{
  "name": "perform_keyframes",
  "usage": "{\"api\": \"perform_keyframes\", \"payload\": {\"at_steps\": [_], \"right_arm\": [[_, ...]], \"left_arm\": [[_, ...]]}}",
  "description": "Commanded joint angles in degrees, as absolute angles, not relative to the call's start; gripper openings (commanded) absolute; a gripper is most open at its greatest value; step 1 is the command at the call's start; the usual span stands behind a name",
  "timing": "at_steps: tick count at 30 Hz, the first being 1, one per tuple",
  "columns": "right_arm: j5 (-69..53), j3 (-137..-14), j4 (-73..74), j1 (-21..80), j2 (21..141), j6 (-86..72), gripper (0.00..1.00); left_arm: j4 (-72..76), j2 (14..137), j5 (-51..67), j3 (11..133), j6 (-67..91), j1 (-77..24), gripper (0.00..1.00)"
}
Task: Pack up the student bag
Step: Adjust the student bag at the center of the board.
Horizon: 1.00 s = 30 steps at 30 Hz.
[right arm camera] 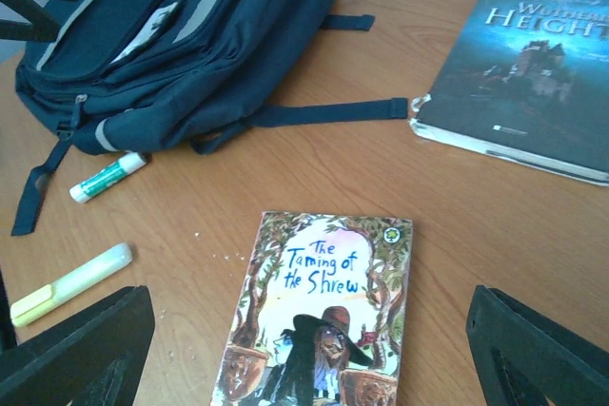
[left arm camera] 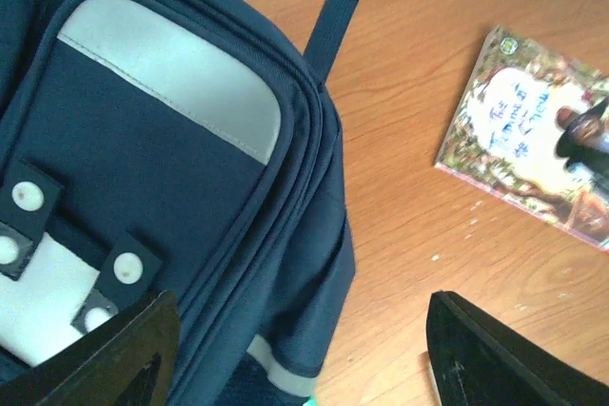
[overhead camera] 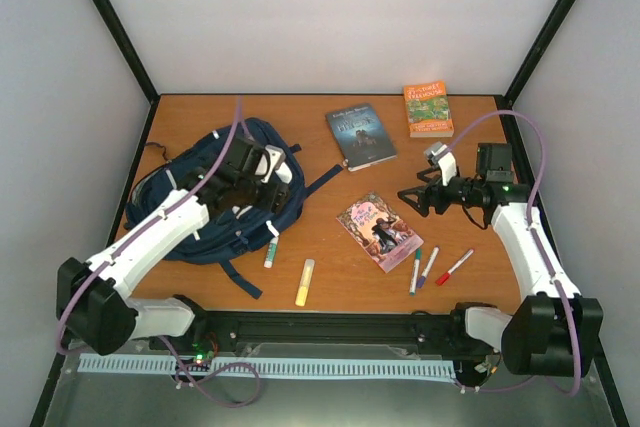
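Jaws wide on both arms, nothing held. The left gripper (left arm camera: 300, 363) hangs over the zipped side of the student bag (overhead camera: 215, 209); I can't tell if it touches. The right gripper (right arm camera: 304, 358) hangs above The Taming of the Shrew paperback (right arm camera: 324, 311), right of the bag.

Likely step: open the bag. Best to pinch a zip pull, not loose cloth.

- Near side of bag: glue stick (overhead camera: 270, 247), yellow highlighter (overhead camera: 304, 282); three markers (overhead camera: 430, 267) well right.
- Bag lies flat on the surface (overhead camera: 330, 242), apparently closed.
- Far right of bag: Wuthering Heights (right arm camera: 533, 73), then an orange book (overhead camera: 428, 110).
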<state>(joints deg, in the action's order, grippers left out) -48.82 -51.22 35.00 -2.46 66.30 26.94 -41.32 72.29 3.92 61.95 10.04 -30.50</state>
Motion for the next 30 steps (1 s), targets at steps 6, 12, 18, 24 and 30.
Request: {"api": "perform_keyframes", "payload": {"at_steps": [6,12,18,24,30], "right_arm": [[-55.4,-51.7,39.0,-1.9,69.2,32.1,0.89],[-56.5,-51.9,39.7,-1.9,69.9,32.6,0.88],[-56.4,-52.7,40.2,-1.8,71.2,32.5,0.86],[-56.9,-52.4,40.5,-1.8,70.6,32.8,0.86],[-57.4,-52.3,41.0,-1.8,70.3,32.6,0.86]], "left_arm": [[-48.7,77.6,-15.0,64.0,7.2,-37.6,0.74],[-49.1,78.3,-13.9,62.4,8.1,-39.7,0.61],[-48.8,79.1,-6.9,60.9,7.9,-40.9,0.47],[-47.0,80.6,-8.7,60.0,9.9,-41.6,0.53],[-48.5,83.8,-10.7,60.4,11.5,-41.7,0.49]]}}
